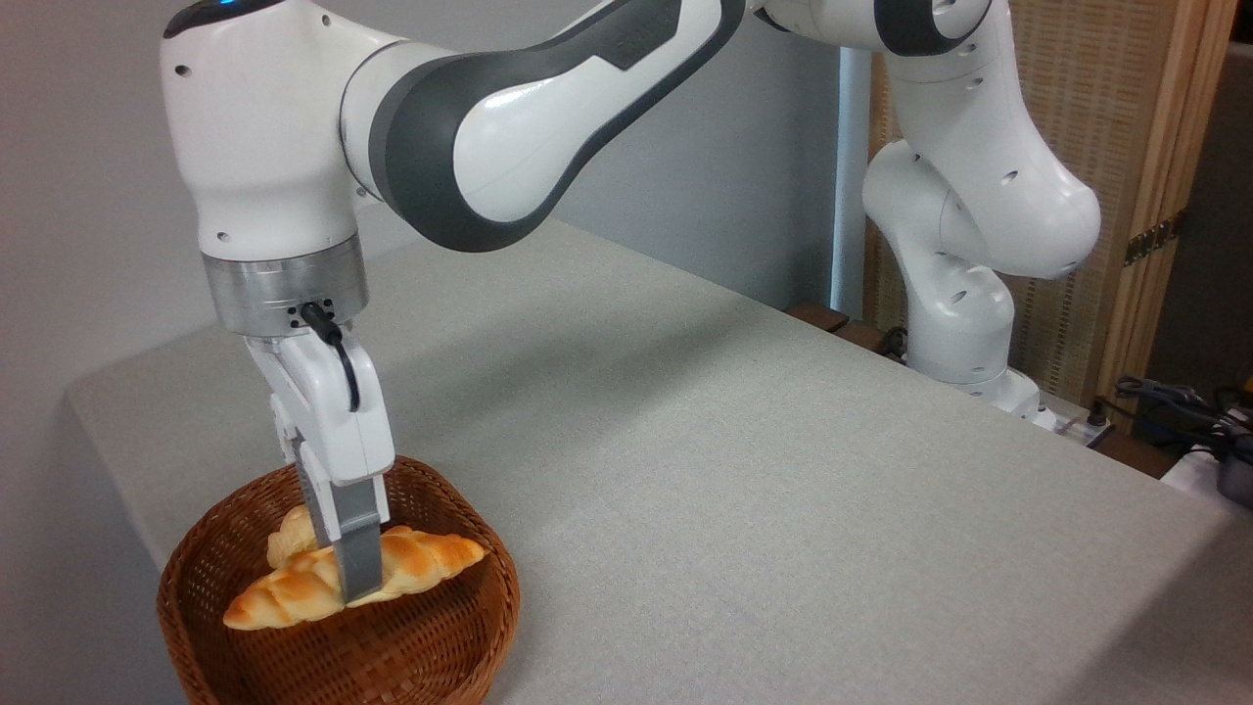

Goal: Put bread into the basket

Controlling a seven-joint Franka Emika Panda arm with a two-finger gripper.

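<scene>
we have one fixed view only, so nothing is shared with a second. we look from above table height, down and across the grey table (744, 470), whose far edge runs from the left of the frame to the lower right. we sit close: the basket (460, 627) is cut off at the bottom left, and the arm (548, 117) runs off the top edge.

Basket (196, 587) bottom cropped; pastry (292, 534) half behind bread (431, 560).
</scene>
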